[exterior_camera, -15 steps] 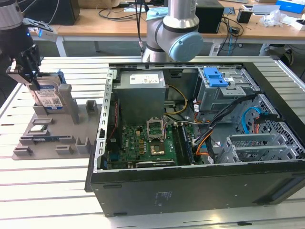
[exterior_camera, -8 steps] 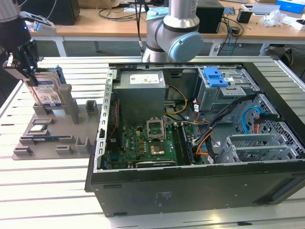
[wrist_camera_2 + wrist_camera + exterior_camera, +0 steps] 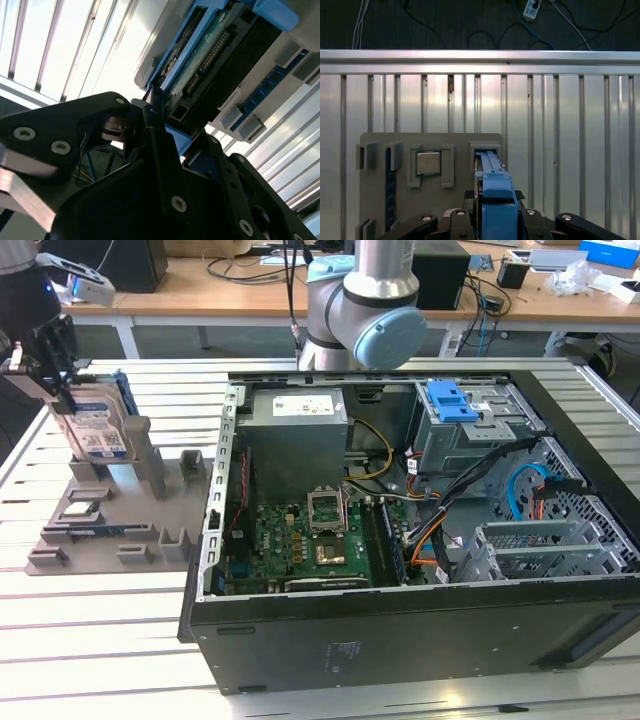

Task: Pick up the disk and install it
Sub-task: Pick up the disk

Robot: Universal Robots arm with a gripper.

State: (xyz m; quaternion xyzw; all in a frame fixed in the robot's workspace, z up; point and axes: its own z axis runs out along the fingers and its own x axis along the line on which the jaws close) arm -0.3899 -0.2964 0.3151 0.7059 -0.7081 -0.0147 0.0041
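The disk [image 3: 98,425], silver with a white-and-blue label and a blue carrier bracket, stands on edge in a slot of the grey holder fixture [image 3: 110,525] at the exterior view's left. My gripper [image 3: 60,390] comes down on its top edge, with its black fingers clamped on both flat sides. In the first wrist view the disk's blue edge [image 3: 492,175] runs out from between the fingers of the gripper [image 3: 492,216]. The second wrist view shows the disk's underside and connector [image 3: 210,55] just beyond the gripper [image 3: 157,112].
An open computer case [image 3: 400,640] lies at the middle and right, holding a motherboard [image 3: 300,540], cables and a grey drive cage topped by a blue latch plate [image 3: 452,400]. The fixture also holds a chip [image 3: 428,163]. The arm's base [image 3: 360,310] stands behind the case.
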